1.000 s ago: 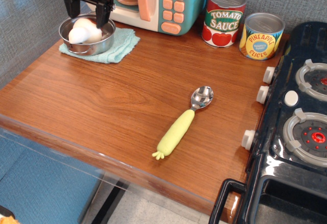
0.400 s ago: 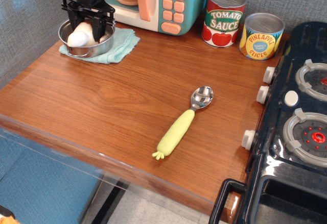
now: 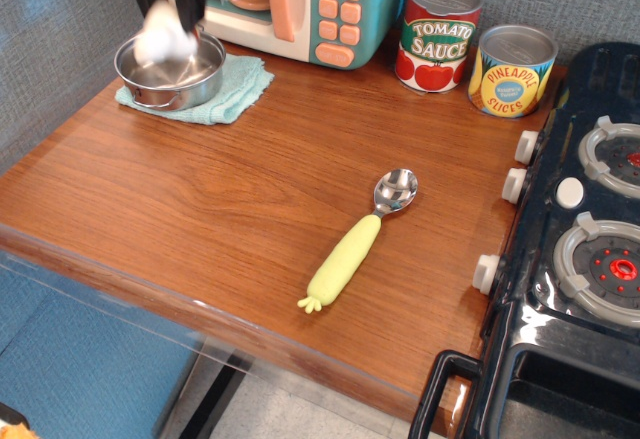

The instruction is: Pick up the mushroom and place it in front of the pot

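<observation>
The white-cream mushroom (image 3: 162,37) hangs blurred in my gripper (image 3: 168,21) at the top left, lifted just above the pot. The gripper is shut on it, and most of the gripper is cut off by the top edge. The shiny steel pot (image 3: 170,74) sits empty on a light teal cloth (image 3: 235,94) at the back left of the wooden table.
A teal toy microwave (image 3: 320,4) stands right behind the pot. A tomato sauce can (image 3: 437,35) and a pineapple can (image 3: 511,71) stand at the back right. A yellow-handled spoon (image 3: 358,242) lies mid-table. A black toy stove (image 3: 575,259) borders the right side.
The gripper came down into the pot, closed on the mushroom, and has now lifted it up out of the pot. The pot now looks empty.
</observation>
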Robot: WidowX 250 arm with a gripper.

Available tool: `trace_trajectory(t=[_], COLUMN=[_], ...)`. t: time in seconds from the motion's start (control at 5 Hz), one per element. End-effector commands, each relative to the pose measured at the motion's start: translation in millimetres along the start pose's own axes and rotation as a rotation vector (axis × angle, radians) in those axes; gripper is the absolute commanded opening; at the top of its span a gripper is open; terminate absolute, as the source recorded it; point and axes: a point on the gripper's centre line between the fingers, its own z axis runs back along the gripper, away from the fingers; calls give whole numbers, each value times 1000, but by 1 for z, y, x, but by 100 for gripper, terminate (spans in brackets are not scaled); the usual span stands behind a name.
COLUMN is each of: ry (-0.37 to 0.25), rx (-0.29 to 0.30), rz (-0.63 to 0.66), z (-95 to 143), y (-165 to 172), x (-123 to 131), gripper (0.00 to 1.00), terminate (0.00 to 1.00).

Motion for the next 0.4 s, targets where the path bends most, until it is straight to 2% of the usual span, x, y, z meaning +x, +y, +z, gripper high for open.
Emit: trace_trajectory(t=[0.0, 0.2], ry=[-22, 15], rx=[15, 21], rz=[14, 28], z=[51, 46], y=[41, 53], x=[-72, -102], gripper=[0, 0], terminate=[0, 0])
